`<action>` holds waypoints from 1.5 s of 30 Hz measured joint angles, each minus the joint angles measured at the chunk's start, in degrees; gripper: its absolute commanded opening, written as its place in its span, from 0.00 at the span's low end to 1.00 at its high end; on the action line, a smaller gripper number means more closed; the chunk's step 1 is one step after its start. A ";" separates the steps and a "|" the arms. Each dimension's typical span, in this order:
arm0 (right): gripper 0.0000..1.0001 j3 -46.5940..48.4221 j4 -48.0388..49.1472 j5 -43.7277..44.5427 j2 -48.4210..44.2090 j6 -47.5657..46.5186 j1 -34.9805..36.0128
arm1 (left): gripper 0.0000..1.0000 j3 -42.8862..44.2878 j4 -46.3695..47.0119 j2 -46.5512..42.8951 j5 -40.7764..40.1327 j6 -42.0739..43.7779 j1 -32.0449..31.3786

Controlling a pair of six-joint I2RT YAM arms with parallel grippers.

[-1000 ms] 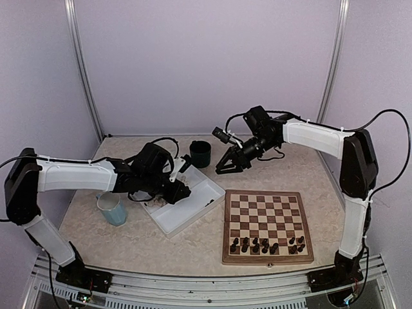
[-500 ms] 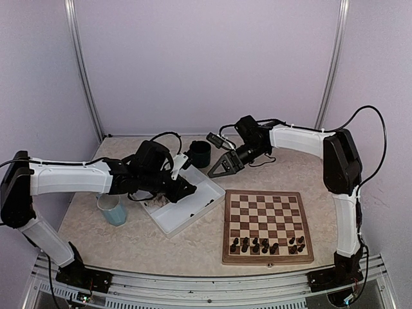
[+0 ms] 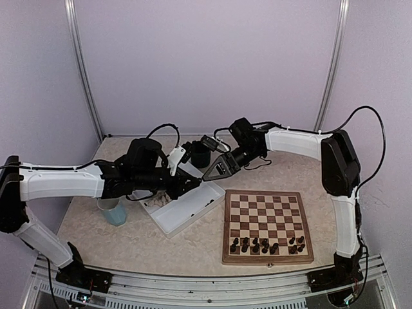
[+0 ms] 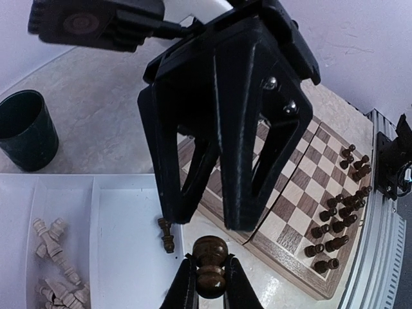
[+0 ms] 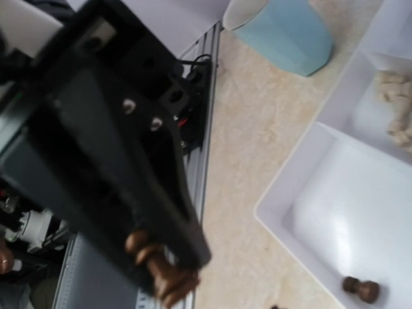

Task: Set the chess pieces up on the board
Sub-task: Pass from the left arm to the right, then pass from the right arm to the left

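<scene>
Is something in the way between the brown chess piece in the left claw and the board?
Yes. The right claw hangs open right in front of the dark piece held in the left claw. In the left wrist view it sits between the piece and the board. I see nothing else in the way.

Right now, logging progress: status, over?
Left jaws shut on dark piece. Right jaws open, facing it. Nothing between. Near rows of board partly filled.

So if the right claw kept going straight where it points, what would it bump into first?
Most likely the dark pawn pinched in the left gripper. The open right gripper points at it, though depth is hard to judge.
</scene>
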 measured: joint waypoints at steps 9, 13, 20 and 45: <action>0.32 -0.50 1.62 -4.07 0.22 1.66 1.53 | 0.12 0.00 1.75 -0.11 0.59 0.22 -1.33; 0.22 -2.10 2.97 -6.25 0.22 2.78 1.53 | 0.12 -0.02 1.70 -0.11 0.57 0.31 -1.44; 0.09 -4.37 5.18 -9.64 0.22 4.79 1.42 | 0.20 -0.11 1.51 -0.09 0.13 0.66 -1.95; 0.24 -5.77 6.80 -11.19 0.20 4.74 1.42 | 0.15 -0.09 0.98 -0.09 -1.20 1.03 -2.56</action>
